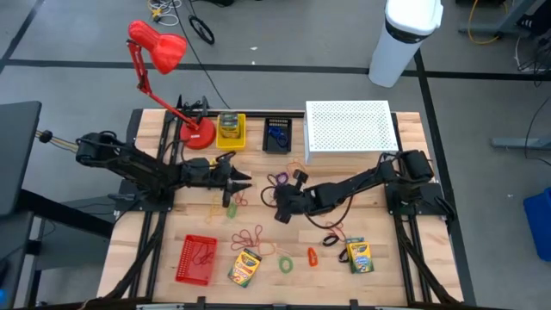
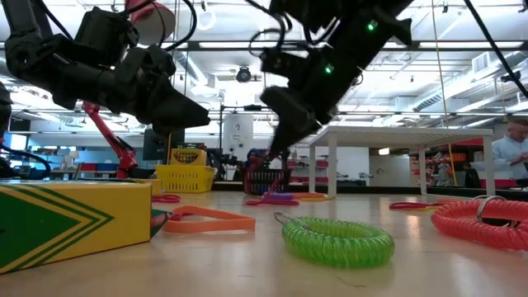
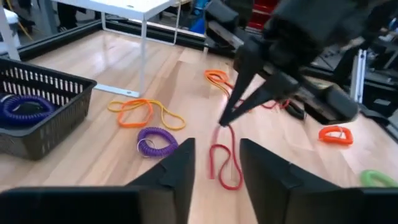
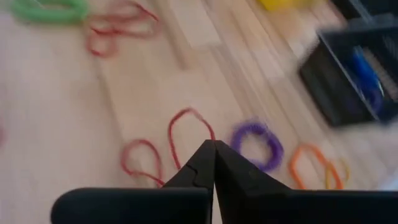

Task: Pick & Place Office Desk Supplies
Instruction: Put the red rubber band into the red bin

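1. The red rubber band (image 3: 225,168) hangs from the right gripper over mid-table as a long thin loop, just beside a purple coil (image 3: 155,140) and near an orange band (image 3: 146,112) – all 3 are apart, so only the red one has come up.
2. The right gripper (image 3: 225,119) has its tips pressed together right at the band's far end. The thin rubber is nipped between them, so a slow lift should go on, watching whether the loop stays with it.
3. The left gripper (image 3: 216,146) hovers well above the table at the band's near end with its fingers apart, the loop hanging in line with the gap. It should hold back from the right arm, since both claws crowd the same small patch.
4. The likely home is the red tray (image 1: 182,258) at the table's front left, which already holds red bands – the black basket (image 3: 56,78) holds a blue coil instead.
5. A stretched band can snap free and flick the coil aside, so carry it slack and low.
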You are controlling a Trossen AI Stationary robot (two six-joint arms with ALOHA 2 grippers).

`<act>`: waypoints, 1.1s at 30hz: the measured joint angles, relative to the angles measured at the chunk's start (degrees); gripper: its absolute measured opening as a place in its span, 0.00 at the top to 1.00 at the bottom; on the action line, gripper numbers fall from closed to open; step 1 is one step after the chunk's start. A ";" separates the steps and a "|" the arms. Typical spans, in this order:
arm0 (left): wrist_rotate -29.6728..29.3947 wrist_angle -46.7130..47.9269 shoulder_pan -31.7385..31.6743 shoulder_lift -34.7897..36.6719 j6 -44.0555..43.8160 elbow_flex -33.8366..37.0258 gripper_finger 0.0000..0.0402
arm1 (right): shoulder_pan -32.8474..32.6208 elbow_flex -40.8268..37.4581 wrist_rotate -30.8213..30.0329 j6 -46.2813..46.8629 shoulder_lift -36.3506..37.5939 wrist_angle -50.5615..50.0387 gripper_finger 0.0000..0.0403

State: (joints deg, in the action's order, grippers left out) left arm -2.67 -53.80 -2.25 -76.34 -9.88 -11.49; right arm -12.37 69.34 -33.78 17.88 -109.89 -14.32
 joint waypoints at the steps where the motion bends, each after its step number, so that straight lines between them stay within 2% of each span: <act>1: -0.18 0.00 0.38 0.00 0.70 0.00 0.63 | -0.23 0.00 0.05 -2.37 0.06 1.76 0.98; 8: 0.65 0.20 4.53 -3.16 5.08 -3.69 0.51 | -0.78 0.00 1.61 -11.39 0.09 12.18 0.98; 14: -3.94 3.80 5.78 -9.48 8.47 -8.80 0.51 | -0.80 0.00 2.07 -13.72 0.09 15.12 0.99; 18: -0.41 4.35 5.83 -12.62 9.60 -10.78 0.54 | -0.80 0.00 1.91 -13.75 0.09 15.37 0.99; 23: -0.12 5.24 5.61 -13.94 9.80 -11.19 0.65 | -0.78 0.00 1.84 -13.74 0.09 15.62 0.99; 30: -0.20 8.10 4.84 -12.73 10.37 -11.15 0.96 | -1.56 0.00 -0.23 -13.84 0.09 15.58 0.97; 33: -0.44 10.28 4.78 -11.28 10.54 -11.15 0.98 | -1.68 0.00 -0.26 -13.66 0.09 15.55 0.93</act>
State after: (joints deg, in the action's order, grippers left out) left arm -3.11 -43.52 2.52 -87.61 0.67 -22.63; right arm -14.05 69.34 -34.04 4.22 -109.80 1.23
